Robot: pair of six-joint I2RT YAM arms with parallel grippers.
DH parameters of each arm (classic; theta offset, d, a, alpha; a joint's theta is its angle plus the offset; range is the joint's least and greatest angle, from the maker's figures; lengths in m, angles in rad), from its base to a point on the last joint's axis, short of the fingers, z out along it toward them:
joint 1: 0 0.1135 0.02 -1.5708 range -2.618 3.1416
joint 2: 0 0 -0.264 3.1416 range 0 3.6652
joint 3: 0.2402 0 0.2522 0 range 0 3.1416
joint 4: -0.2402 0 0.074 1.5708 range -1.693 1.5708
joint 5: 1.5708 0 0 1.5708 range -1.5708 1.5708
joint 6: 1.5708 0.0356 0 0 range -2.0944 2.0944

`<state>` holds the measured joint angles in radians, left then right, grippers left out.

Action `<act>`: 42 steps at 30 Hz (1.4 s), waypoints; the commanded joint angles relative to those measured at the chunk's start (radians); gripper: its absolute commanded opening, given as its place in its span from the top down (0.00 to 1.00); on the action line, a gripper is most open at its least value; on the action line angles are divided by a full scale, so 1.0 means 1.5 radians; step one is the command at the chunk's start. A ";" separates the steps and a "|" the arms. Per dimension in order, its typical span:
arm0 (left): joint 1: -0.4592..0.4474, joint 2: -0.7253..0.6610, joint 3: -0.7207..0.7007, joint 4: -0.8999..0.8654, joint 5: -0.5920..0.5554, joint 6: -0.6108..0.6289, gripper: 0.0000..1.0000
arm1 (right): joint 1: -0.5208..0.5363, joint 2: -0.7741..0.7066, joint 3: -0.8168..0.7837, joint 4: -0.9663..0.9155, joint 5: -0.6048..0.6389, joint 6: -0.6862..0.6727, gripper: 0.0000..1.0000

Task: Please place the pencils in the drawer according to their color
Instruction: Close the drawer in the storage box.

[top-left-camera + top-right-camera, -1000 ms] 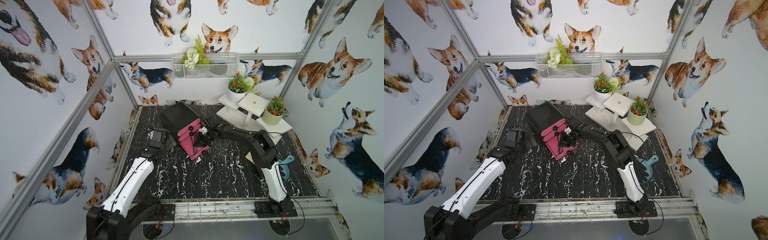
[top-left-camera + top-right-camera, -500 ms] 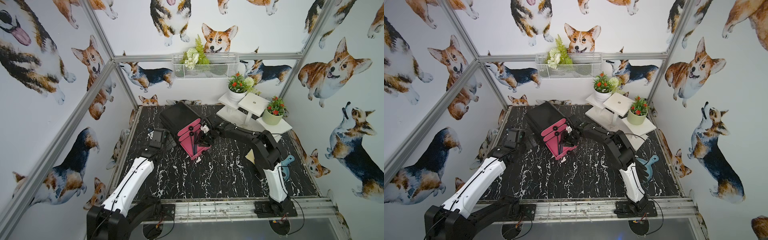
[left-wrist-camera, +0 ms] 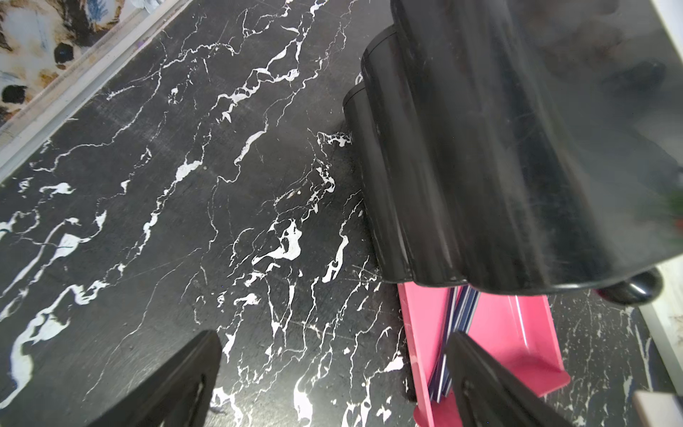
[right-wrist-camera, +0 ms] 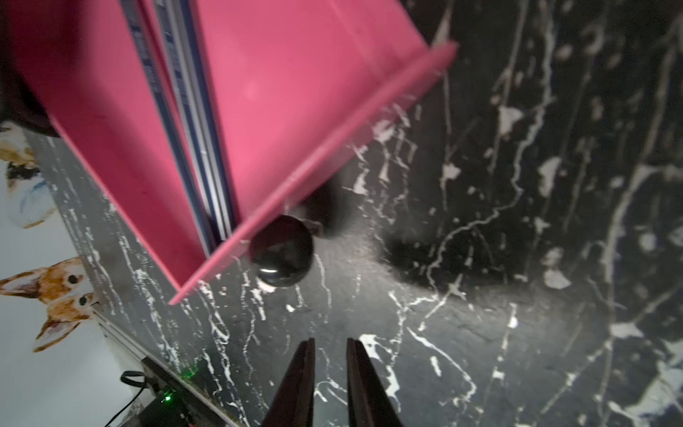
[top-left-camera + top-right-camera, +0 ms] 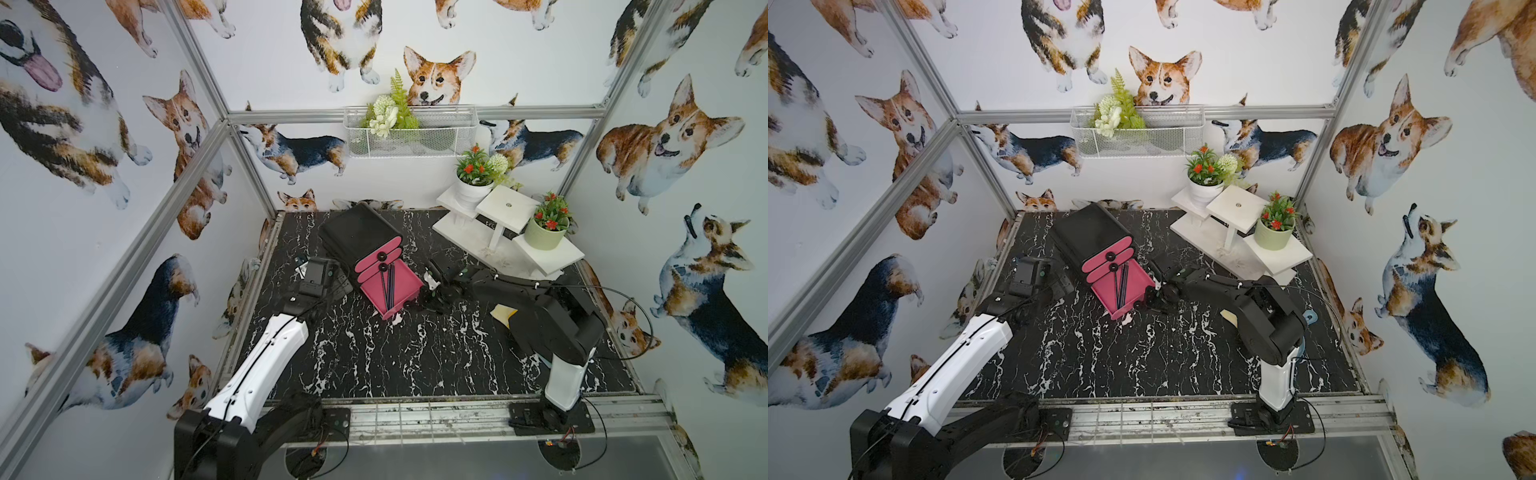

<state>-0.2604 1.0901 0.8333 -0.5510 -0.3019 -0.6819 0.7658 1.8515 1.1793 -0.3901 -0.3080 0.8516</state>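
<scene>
Pulled back from over the tray, the right gripper (image 4: 330, 342) now sits low at the 4 o'clock corner of the open bottom drawer (image 5: 406, 281). Its jaws are parted by only a slit, hold nothing, and point near the round knob (image 4: 281, 251). Several dark pencils (image 5: 387, 286) lie lengthwise in that drawer, ends against its front; no others show on the table (image 5: 374, 365). The cabinet (image 5: 357, 232) stands askew toward 12 o'clock. The left gripper (image 3: 334, 340), jaws spread wide and empty, hovers at its 9 o'clock side, apparently not bracing it. If closing comes next, an off-centre shove would likely skid or twist the light cabinet rather than seat the drawer. The narrow jaws could also slide off the knob, or a pencil riding up could jam under the shell.
</scene>
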 commanded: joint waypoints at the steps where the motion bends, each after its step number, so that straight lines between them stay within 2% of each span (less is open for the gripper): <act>1: 0.002 0.000 -0.005 0.003 0.006 -0.014 0.00 | 0.001 0.013 -0.012 0.085 0.012 0.029 0.84; 11: 0.002 -0.006 -0.006 0.002 -0.001 -0.012 0.00 | -0.020 0.085 0.015 0.169 0.019 0.035 0.91; 20: 0.003 -0.002 -0.008 0.007 -0.007 -0.013 0.00 | -0.041 0.129 0.066 0.234 -0.012 0.056 0.91; 29: 0.006 -0.011 -0.013 0.005 -0.020 -0.010 0.00 | -0.048 0.184 0.107 0.335 -0.049 0.129 0.91; 42: 0.007 -0.009 -0.010 0.006 -0.018 -0.010 0.00 | -0.049 0.255 0.174 0.423 -0.046 0.190 0.91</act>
<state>-0.2523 1.0744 0.8150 -0.5571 -0.3187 -0.6983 0.6930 2.2200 1.4212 0.1741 -0.3744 1.1049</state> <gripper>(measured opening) 0.999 0.092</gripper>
